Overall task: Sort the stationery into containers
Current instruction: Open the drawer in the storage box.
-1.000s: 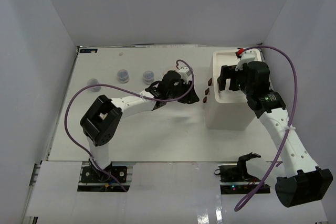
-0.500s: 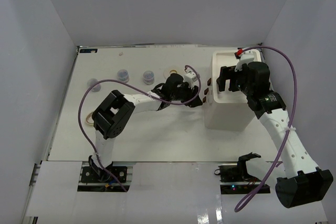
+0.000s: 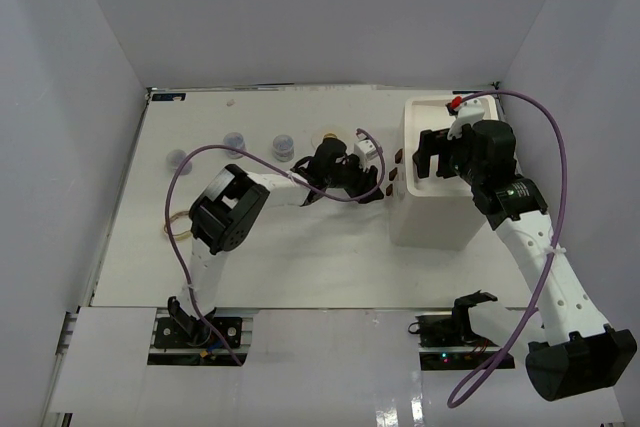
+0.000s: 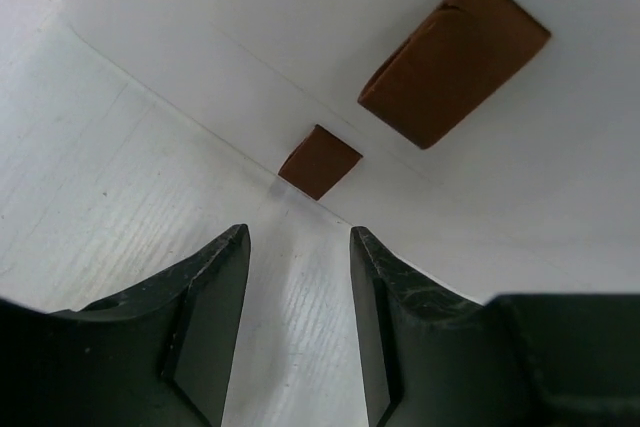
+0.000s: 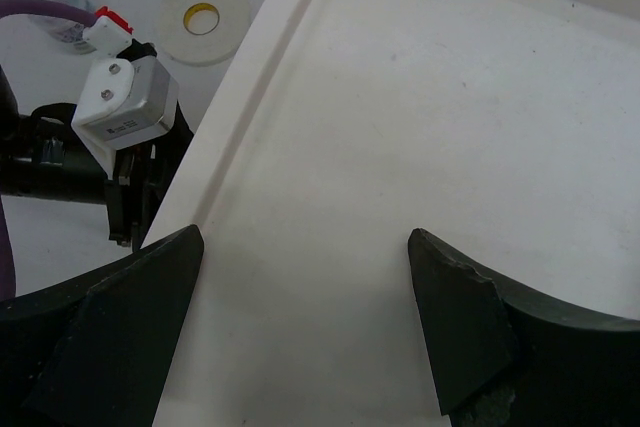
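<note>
The left gripper [image 4: 297,247], jaws apart and empty, faced a brown handle [image 4: 320,161] on the white box [image 3: 430,222] at middle right. Next it likely had to pinch that handle and pull. The right gripper [image 5: 305,237] hung spread wide, empty.

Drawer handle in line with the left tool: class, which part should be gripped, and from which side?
Pinch the jutting brown tab of the handle across its flat faces, coming head-on at the organiser wall it is mounted on, the way the open left tool points. The tab stands proud of an otherwise flat wall, so I judge it the only hold.
</note>
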Robot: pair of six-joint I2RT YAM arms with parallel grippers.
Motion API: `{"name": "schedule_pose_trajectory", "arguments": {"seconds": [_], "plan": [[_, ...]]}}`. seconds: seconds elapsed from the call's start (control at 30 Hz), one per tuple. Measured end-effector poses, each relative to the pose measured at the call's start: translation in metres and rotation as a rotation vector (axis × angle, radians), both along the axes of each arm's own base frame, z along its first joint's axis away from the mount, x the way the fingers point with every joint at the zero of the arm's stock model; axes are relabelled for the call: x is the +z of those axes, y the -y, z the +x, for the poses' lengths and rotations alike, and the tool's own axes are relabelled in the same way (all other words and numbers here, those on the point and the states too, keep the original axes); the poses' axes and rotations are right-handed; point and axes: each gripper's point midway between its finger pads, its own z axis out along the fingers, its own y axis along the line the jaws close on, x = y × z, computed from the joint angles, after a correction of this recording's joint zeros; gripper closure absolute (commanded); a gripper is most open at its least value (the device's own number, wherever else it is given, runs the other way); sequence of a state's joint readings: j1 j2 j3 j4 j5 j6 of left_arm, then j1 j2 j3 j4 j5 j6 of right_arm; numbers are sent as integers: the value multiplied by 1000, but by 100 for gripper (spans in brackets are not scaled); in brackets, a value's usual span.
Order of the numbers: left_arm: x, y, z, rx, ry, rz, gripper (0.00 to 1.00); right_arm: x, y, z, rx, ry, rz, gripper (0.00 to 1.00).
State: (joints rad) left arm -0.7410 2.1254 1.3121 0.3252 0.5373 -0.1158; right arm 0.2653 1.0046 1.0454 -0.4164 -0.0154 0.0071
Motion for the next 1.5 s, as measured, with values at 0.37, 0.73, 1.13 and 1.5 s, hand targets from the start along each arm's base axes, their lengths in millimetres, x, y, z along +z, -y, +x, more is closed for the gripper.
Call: {"name": "schedule_pose_trajectory", "arguments": {"seconds": [0.37, 0.73, 1.13, 1.5], "plan": [[3, 16, 7, -152, 175, -42, 30, 0, 0, -3, 13, 0, -15, 10], [-15, 22, 3, -279, 260, -34, 30, -1, 0, -7, 22, -4, -20, 10], [-6, 29, -2, -390, 319, -87, 40, -1, 0, -9, 36, 2, -34, 10], [-3, 30, -1, -411, 325, -103, 100, -1, 0, -10, 36, 5, -36, 10]]}}
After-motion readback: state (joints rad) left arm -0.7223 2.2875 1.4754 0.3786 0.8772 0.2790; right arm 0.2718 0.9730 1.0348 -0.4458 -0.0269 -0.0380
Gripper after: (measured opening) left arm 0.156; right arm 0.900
